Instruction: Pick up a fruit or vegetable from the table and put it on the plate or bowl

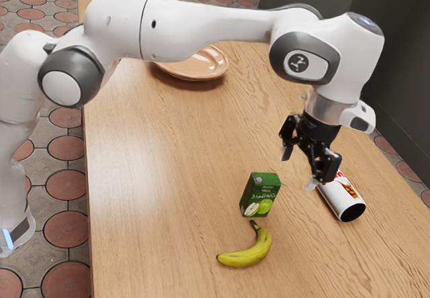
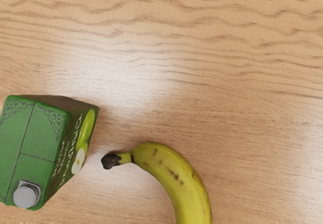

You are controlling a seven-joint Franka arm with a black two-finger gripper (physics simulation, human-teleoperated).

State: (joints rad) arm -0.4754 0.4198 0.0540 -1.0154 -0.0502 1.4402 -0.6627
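Exterior view: a shallow terracotta plate [image 1: 198, 64] stood at the far end of the light wooden table [image 1: 168, 177], and a white-and-red can [image 1: 344, 197] lay on its side at the right. Wrist view: a grey screw cap [image 2: 26, 194] topped the green apple-juice carton [image 2: 43, 151]. The black two-finger gripper [image 1: 299, 170] hung with fingers apart, holding nothing, between carton and can. One curved yellow banana [image 1: 247, 251] lay untouched on the table just near of the carton. Counts: one plate, one can, one carton.
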